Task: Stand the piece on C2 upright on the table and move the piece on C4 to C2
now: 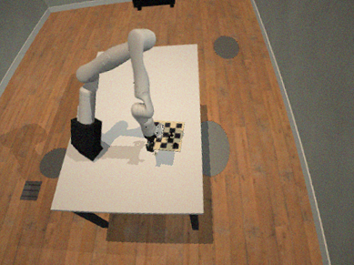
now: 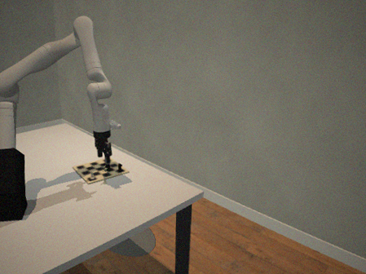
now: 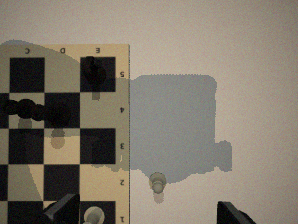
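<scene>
The dark C4 piece (image 3: 25, 108) lies inward from the E edge of the board (image 1: 172, 150) (image 2: 123, 173) (image 3: 123, 60) and toward its row-5 edge from my wide-spread end effector (image 1: 150, 149) (image 2: 103, 159) (image 3: 149, 212); the pale pawn (image 3: 157, 182) stands beyond the E edge.

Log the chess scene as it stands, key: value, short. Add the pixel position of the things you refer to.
gripper: black two-finger gripper (image 1: 151, 150) (image 2: 104, 158) (image 3: 147, 212), open
board: tan-and-black checkered board (image 1: 183, 136) (image 2: 88, 182) (image 3: 61, 182)
off_board: small pale pawn (image 2: 104, 180) (image 3: 157, 181), upright on table, beside row 2
E5: dark piece (image 1: 175, 145) (image 2: 120, 167) (image 3: 94, 73)
E1: pale rounded piece (image 2: 93, 176) (image 3: 94, 216)
C4_D4: dark rounded forms (image 3: 59, 113), count unclear
C2: cannot tell
</scene>
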`<action>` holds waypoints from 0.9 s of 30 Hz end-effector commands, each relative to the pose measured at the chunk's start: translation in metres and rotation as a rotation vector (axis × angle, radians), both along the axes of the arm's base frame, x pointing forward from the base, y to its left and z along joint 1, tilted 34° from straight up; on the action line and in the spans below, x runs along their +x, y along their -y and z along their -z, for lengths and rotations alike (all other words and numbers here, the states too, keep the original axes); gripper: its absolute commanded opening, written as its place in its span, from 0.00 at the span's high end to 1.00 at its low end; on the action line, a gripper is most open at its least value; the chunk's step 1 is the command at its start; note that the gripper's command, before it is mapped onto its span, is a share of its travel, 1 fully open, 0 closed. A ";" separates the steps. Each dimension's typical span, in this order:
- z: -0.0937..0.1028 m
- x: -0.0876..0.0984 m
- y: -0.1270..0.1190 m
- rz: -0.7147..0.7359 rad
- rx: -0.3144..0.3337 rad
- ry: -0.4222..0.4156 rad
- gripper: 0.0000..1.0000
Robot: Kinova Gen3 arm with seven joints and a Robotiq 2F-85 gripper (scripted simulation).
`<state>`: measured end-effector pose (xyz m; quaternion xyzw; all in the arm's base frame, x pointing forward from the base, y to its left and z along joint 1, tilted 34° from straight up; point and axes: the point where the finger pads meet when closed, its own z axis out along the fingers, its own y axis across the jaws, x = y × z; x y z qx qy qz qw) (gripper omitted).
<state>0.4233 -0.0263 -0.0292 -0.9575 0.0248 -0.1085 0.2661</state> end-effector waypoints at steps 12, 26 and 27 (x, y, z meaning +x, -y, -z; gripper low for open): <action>-0.015 0.015 -0.018 0.221 0.051 -0.135 0.00; -0.032 0.029 -0.040 0.499 0.121 -0.301 0.00; -0.034 0.031 -0.042 0.524 0.127 -0.315 0.00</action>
